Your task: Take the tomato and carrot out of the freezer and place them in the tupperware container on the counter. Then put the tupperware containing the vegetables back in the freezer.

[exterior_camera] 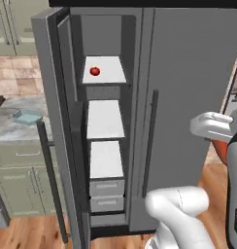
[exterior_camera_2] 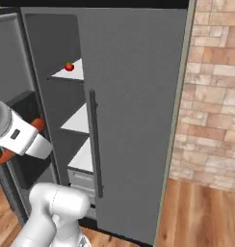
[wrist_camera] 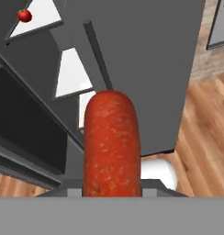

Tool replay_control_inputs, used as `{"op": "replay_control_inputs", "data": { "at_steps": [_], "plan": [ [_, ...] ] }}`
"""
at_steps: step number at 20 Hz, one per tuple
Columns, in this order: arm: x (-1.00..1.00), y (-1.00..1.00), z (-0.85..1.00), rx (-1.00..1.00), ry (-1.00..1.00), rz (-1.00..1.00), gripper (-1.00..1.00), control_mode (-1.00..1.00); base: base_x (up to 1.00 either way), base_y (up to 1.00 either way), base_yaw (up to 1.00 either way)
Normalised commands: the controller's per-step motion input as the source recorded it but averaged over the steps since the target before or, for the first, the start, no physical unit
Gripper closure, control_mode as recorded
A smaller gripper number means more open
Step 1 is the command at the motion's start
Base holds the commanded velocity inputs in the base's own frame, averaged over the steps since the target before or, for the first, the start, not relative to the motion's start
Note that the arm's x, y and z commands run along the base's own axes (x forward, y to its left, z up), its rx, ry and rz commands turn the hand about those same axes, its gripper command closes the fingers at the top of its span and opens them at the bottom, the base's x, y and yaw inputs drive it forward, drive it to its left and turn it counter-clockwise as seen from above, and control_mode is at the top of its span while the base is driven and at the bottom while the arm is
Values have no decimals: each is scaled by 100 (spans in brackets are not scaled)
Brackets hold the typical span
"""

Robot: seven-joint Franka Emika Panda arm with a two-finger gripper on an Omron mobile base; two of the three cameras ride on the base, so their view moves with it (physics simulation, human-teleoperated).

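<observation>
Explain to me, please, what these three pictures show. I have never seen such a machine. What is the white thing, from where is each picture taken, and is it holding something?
The white thing is a robot arm on a base that can drive, in a computer-drawn kitchen. Two pictures come from cameras on the base, behind the arm to its left and right. The third comes from a camera on the hand itself.

In front stands a tall grey freezer with its left door open. On its top white shelf lies a small red tomato. On the counter at the left sits a pale blue container.

The gripper holds an orange-red carrot, seen close up by the hand camera.
</observation>
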Motion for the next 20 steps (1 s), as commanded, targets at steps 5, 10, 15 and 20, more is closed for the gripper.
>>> {"op": "replay_control_inputs", "data": {
  "at_steps": [5,10,15,20],
  "plan": [
    [0,0,0,0,0,0,100,100,-5,-63,76],
    [0,0,0,0,0,0,100,100,-33,-23,86],
    [0,0,0,0,0,0,100,100,-23,-2,87],
    [0,0,0,0,0,0,100,100,-13,1,84]
  ]
}}
